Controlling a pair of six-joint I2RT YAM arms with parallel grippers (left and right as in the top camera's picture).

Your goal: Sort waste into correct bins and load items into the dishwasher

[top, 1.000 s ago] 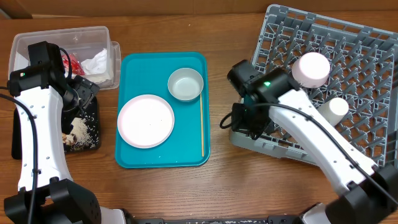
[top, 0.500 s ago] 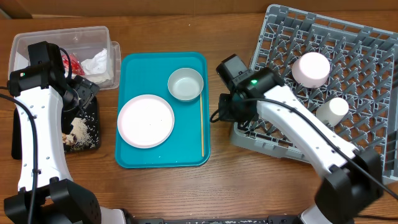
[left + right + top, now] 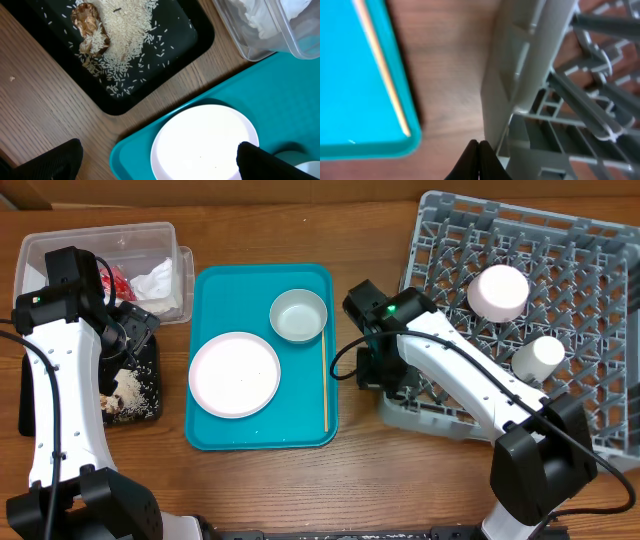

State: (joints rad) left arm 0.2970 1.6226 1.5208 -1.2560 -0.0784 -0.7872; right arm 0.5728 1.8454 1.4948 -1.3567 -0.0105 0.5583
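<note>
Rack [image 3: 450, 240] lies askew at the table's [image 3: 370, 230] 2 o'clock. Its 7 o'clock corner is just beside the right gripper [image 3: 479, 159], whose fingers are pressed together on nothing. Inside the rack stand a cup [image 3: 535, 358] and, at the cup's 11 o'clock, a wider white round piece [image 3: 500, 290]. At centre, the teal tray [image 3: 262, 430] carries a plate [image 3: 235, 374], a bowl [image 3: 298, 315] at the plate's 1 o'clock, and a thin stick [image 3: 325, 380] along its 3 o'clock rim. At 10 o'clock the tub [image 3: 60, 250] holds napkins [image 3: 158, 278] and a red wrapper [image 3: 120, 280]. At 9 o'clock the black tray [image 3: 185, 35] holds rice [image 3: 122, 25]. Near the black tray the left gripper [image 3: 157, 162] hangs spread wide, empty.
</note>
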